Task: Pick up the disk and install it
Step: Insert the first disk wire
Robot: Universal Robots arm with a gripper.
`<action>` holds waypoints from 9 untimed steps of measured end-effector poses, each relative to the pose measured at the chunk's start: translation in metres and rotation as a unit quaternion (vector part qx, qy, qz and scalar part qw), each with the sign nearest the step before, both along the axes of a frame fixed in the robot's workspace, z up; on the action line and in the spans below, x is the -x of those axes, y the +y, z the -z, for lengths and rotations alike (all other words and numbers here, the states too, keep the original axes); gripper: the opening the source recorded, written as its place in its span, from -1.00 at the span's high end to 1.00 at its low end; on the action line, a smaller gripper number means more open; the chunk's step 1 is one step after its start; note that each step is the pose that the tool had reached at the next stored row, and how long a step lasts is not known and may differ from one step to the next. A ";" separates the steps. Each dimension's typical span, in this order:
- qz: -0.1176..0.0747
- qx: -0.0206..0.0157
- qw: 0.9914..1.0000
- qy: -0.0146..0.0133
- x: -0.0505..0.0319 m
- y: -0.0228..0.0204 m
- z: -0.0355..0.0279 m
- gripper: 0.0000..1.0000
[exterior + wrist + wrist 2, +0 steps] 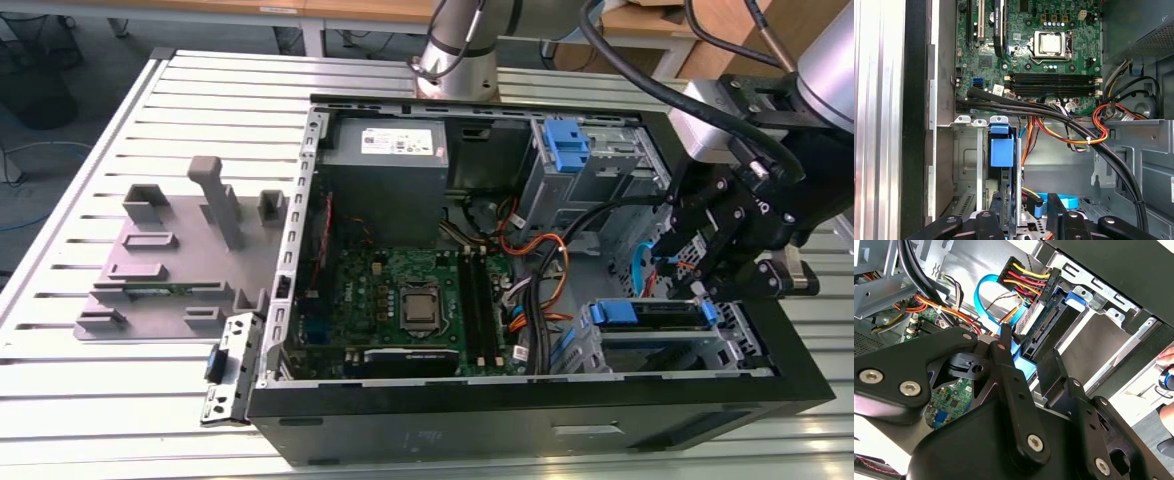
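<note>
The disk (650, 313) lies in the drive cage at the case's front corner, on the exterior view's right, with blue rails along its edges. In the first wrist view the disk (1010, 200) stands edge-on under its blue tab. In the second wrist view the disk (1046, 325) shows its connector end, with a wire plug and a blue cable right by it. My gripper (705, 288) hangs just over the cage. Its black fingers straddle the disk's end in both wrist views, gripper (1024, 217) and gripper (1029, 357), open, with a gap on one side.
The open case holds a green motherboard (407, 300), a grey power-supply box (387, 145), a bare blue bracket (567, 145) and thick cable bundles (1074, 125) close to the cage. A grey fixture (180, 250) lies on the table beside the case. A hand (1166, 357) shows beyond the case.
</note>
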State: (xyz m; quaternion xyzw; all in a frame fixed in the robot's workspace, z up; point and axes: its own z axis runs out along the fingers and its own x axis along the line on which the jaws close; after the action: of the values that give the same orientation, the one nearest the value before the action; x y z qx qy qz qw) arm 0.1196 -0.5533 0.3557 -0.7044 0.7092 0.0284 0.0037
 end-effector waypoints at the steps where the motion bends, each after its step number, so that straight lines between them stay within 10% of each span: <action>1: 0.000 0.000 1.000 0.000 0.0000 0.0000 0.0000 0.04; 9: 0.000 0.000 1.000 0.000 0.0000 0.0000 0.0018 0.04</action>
State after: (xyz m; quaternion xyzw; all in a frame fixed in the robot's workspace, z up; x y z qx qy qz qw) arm 0.1196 -0.5533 0.3538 -0.7044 0.7092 0.0284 0.0038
